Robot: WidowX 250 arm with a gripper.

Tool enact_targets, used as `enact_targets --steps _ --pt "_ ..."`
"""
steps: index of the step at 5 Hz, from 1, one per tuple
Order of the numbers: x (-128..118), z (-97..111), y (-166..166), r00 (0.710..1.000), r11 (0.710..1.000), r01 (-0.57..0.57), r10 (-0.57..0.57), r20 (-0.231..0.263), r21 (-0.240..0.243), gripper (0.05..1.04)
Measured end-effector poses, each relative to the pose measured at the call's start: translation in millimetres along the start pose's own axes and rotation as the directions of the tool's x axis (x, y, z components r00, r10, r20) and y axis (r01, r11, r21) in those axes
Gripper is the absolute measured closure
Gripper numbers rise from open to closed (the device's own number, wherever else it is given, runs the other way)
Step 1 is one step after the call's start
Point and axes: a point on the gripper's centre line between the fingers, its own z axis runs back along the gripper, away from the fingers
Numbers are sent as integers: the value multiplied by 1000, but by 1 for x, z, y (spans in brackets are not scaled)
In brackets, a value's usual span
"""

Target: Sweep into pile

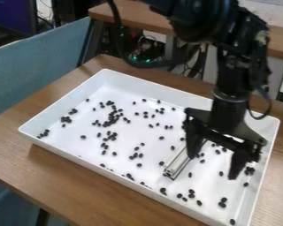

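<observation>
Wood tabletop (pixel 102 187) nearest cam supports wht tray (pixel 158 91) below gripper (pixel 212 167), w/ gripper fingers spread apart, metal bar (pixel 177 164) in tray adj to one finger (contact unclear), & blk pellets (pixel 113 117) scattered around gripper, some clustered farther off.

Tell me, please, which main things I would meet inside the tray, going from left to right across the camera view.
Black pieces by the left wall → dense clump of black pieces → silver bar → small cluster near the right wall.
</observation>
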Motion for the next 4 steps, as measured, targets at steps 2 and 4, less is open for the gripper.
enact_targets --steps 2,4 --pt "-6 -5 65 990 982 -128 135 -43 137 83" --pt "15 -16 80 989 985 -141 135 58 101 83"
